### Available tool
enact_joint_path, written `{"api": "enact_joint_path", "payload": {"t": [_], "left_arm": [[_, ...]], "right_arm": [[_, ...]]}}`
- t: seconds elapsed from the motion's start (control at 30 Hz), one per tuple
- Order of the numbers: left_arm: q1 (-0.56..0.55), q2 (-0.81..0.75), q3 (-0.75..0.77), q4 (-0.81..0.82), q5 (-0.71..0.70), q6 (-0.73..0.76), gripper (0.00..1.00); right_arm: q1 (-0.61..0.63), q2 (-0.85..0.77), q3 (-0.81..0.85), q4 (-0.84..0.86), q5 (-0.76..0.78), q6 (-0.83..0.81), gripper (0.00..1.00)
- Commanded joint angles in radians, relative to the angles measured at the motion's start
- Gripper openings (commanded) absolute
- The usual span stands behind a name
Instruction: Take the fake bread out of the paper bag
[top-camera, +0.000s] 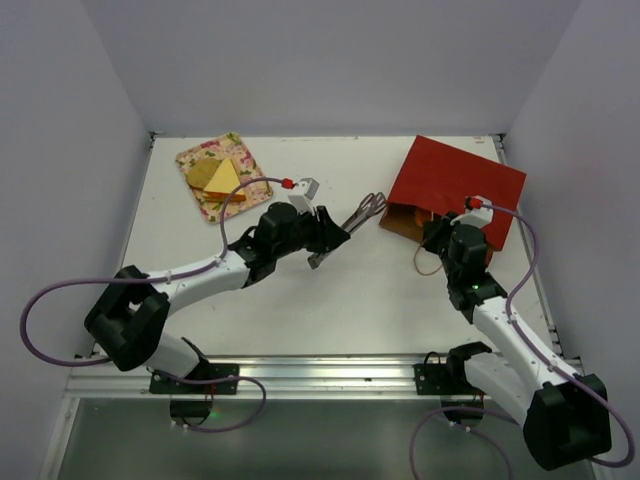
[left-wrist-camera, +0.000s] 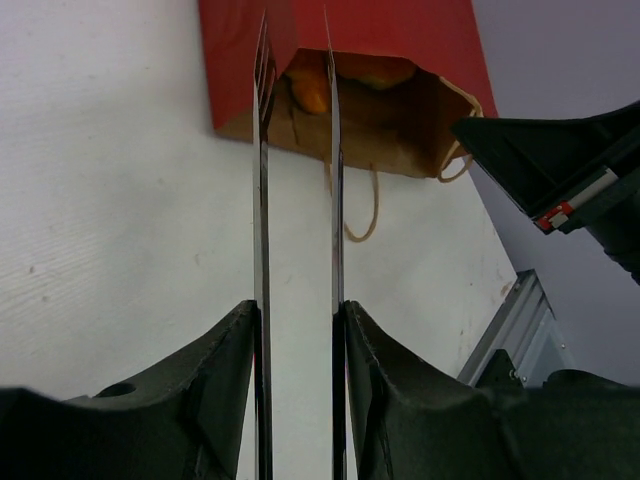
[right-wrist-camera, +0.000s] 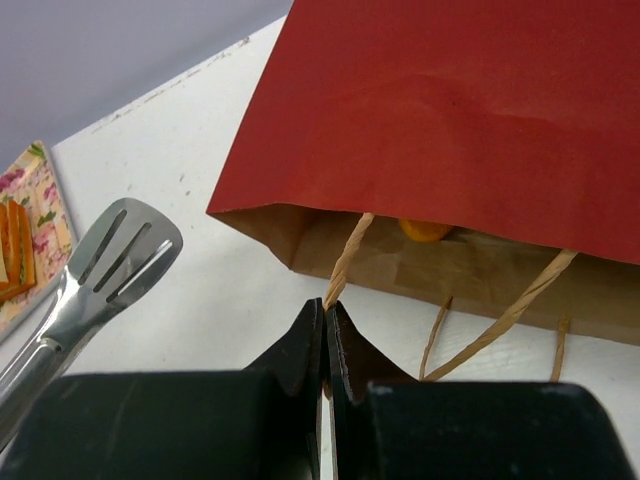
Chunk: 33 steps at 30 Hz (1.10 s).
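- Directly ahead of the metal tongs (left-wrist-camera: 262, 200), along their long axis, lies the left side edge of the dark-red paper bag (left-wrist-camera: 400, 40), past the corner of its open mouth. Orange fake bread (left-wrist-camera: 310, 90) shows just inside it, off to the right of the line of the tong tips.
- The tips stand near the mouth but short of it, touching neither bag nor bread, and the two blades are apart.
- The left gripper (top-camera: 325, 235) carries the tool. Its fingers are clamped on the tongs' handles, and the arm reaches low across the table (top-camera: 330, 310) toward the right.
- The right gripper (right-wrist-camera: 326, 320) is the one nearer the bag, at its mouth. Its fingers are pressed together on a cord handle (right-wrist-camera: 345, 260), seemingly to steady the opening.
- The bag lies flat with its mouth turned toward the left arm.
- A yellow wedge (top-camera: 222, 178) lies on the floral tray (top-camera: 190, 160) at the far left, well apart from the bag.
- The next move likely calls for lining the tongs up with the mouth and pushing them in, then a squeeze on the orange piece.
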Motion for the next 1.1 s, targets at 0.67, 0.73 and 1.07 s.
{"api": "enact_joint_path", "payload": {"t": [0.67, 0.73, 1.07], "left_arm": [[-0.073, 0.067, 0.371, -0.501, -0.024, 0.150, 0.43], [-0.072, 0.073, 0.383, -0.532, 0.011, 0.178, 0.43], [-0.079, 0.126, 0.397, -0.500, 0.184, 0.184, 0.43]], "right_arm": [[-0.001, -0.031, -0.018, 0.033, 0.105, 0.029, 0.00], [0.000, -0.029, -0.018, 0.032, 0.104, 0.027, 0.00], [0.000, -0.021, -0.015, 0.030, 0.104, 0.027, 0.00]]}}
